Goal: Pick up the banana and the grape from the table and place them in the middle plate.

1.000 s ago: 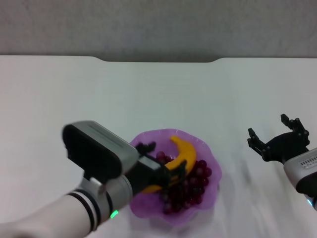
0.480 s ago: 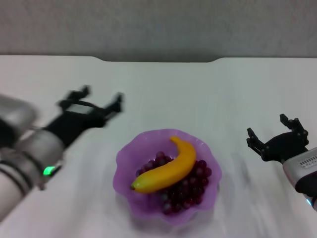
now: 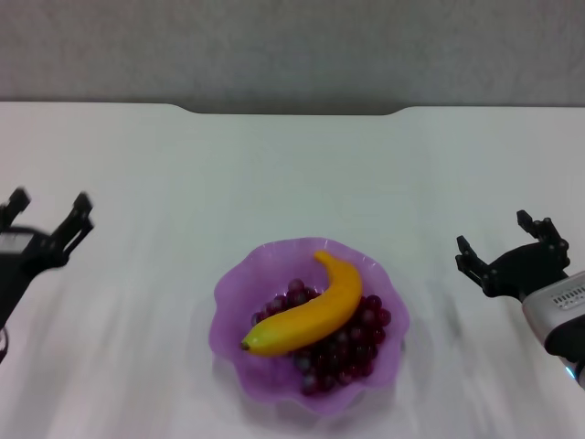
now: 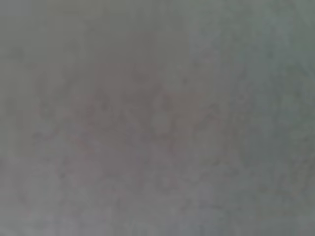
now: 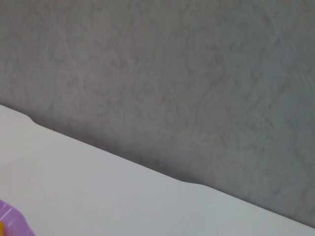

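Observation:
The yellow banana [image 3: 309,311] lies across the bunch of dark red grapes [image 3: 343,352] inside the purple scalloped plate [image 3: 239,291] near the front middle of the white table [image 3: 292,174]. My left gripper [image 3: 47,218] is open and empty at the far left edge, well away from the plate. My right gripper [image 3: 509,245] is open and empty at the right, apart from the plate. A sliver of the plate's rim [image 5: 12,223] shows in the right wrist view.
The table's far edge has a notch [image 3: 292,111] against a grey wall [image 3: 292,46]. The left wrist view shows only a grey surface [image 4: 157,118].
My left arm has let go of the banana in the plate and swung back to the far left. The right arm has not moved.

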`<state>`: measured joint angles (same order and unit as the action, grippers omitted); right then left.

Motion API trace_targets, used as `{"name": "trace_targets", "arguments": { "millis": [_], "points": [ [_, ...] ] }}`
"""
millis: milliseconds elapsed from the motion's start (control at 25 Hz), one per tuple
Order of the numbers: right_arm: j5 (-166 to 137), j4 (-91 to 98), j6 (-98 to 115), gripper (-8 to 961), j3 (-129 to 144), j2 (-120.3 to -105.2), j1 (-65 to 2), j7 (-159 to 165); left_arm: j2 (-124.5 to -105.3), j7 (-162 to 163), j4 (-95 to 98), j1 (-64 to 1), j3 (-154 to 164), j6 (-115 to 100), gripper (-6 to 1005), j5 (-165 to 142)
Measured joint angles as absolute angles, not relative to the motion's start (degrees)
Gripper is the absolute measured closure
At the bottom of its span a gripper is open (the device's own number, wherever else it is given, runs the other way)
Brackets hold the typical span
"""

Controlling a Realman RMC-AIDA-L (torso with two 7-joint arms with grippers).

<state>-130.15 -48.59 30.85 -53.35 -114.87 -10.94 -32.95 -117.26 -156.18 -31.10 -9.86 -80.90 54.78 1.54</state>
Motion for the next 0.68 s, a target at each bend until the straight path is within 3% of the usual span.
{"name": "trace_targets", "arguments": {
  "millis": [680],
  "points": [
    [-130.70, -34.71, 50.86, 57, -48.43, -114.70, -12.27, -14.81, -117.57, -156.26, -19.85, -9.53, -80.36, 57.91, 87, 9.18]
  ]
}}
